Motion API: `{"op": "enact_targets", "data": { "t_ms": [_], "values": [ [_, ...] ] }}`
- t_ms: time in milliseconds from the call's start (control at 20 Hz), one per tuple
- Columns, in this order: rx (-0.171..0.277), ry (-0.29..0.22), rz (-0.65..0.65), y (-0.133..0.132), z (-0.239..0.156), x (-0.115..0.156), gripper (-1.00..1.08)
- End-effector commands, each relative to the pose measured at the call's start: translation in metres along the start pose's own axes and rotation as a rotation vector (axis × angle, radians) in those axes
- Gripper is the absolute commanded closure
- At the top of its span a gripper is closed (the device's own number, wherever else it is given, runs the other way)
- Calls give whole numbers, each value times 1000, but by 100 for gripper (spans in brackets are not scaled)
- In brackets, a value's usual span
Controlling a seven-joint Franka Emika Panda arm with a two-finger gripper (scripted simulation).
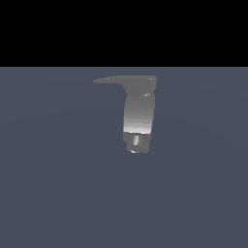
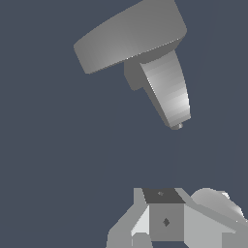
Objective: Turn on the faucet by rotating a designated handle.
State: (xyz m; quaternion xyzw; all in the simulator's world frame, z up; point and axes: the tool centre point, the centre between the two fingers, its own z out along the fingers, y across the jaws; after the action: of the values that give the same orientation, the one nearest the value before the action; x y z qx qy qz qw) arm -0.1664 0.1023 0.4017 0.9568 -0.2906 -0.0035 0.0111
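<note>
A flat slate-blue floor is filling the lower part of the exterior view with no texture or seams showing, a plain black band is running across the top as the backdrop, and soft even light is falling without hard shadows.

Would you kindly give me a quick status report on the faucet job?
End effector partly in wrist view, clear of the faucet; open or shut unclear. Handle untouched, tip pointing to the exterior view's left. Nothing seen in the way.
</note>
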Motion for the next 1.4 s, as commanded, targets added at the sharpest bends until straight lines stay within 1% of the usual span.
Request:
{"op": "enact_targets", "data": {
  "t_ms": [0,700,1350],
  "values": [
    [2,-1,57,-11,7,6,108],
    [11,-8,366,-62,45,51,108],
    [16,-11,653,-95,80,106,108]
  ]
}}
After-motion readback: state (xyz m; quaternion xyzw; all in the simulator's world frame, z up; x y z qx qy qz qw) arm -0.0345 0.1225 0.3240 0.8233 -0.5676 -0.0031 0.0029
